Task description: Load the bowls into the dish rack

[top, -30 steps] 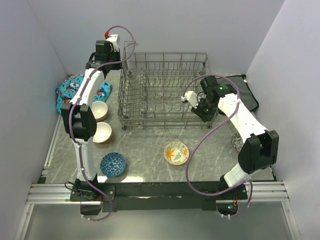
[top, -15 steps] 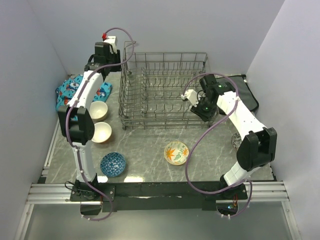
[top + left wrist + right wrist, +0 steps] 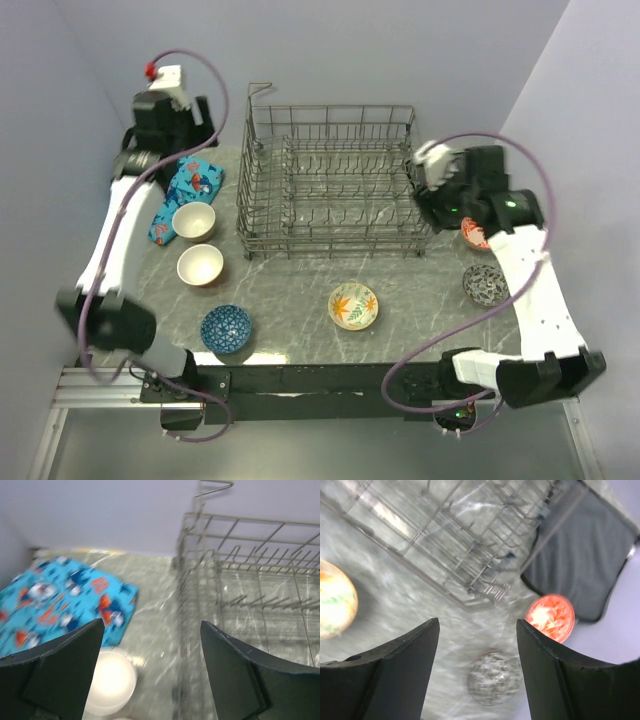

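Both arms are hanging empty over the table, and the dish rack (image 3: 330, 190) is sitting bare at the far middle with none of the bowls in it. The left gripper (image 3: 150, 675) is holding its fingers spread wide with nothing between them. It is looking down on a plain cream bowl (image 3: 111, 680) lying near the rack's left wall, beside a blue printed cloth (image 3: 55, 600). If it is coming down here, I am thinking a finger could be catching the wire wall or dragging the cloth along instead of taking the rim. The right gripper (image 3: 475, 680) is only partly open and empty above the orange-red bowl (image 3: 550, 616) and the speckled bowl (image 3: 493, 677). The red one is lying close to the rack's right end and just beside the dark mat (image 3: 585, 555), so a finger landing on wire or mat could be tipping it. The speckled one is lying toward the table's right edge, where a nudge could be sending it off. Glazed rims are looking slippery, and a bowl slipping above the tines could be chipping. Both arms reaching into the rack together could be colliding.
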